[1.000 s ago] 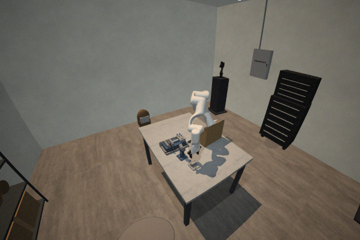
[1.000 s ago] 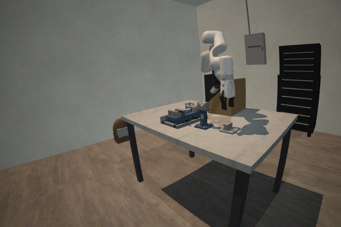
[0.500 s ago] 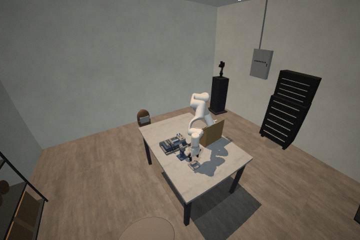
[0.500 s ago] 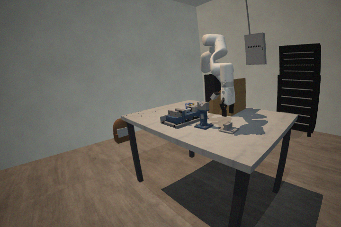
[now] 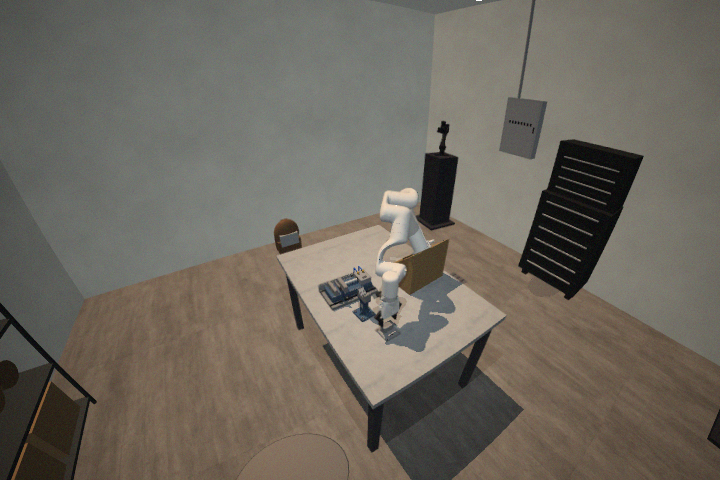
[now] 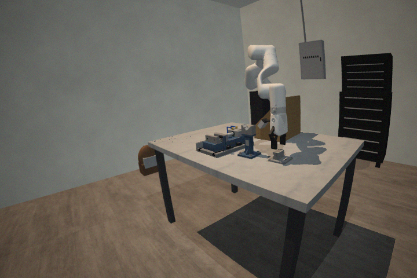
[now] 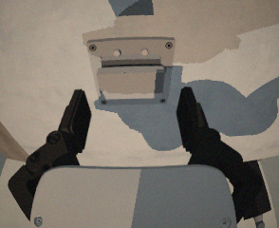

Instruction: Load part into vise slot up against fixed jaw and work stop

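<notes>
Part [image 7: 130, 80] on infeed plate [image 7: 131, 46], fingers apart and empty above it — judge: lower straight, straddle its sides evenly before closing.

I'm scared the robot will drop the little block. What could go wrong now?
1. The open gripper hangs above the block on its plate. In the wrist view the block sits centred in the gap between the fingers, but a crooked drop might nudge it.
2. The V-block stands close beside the plate, so the arm might brush it on the way to the vise.
</notes>
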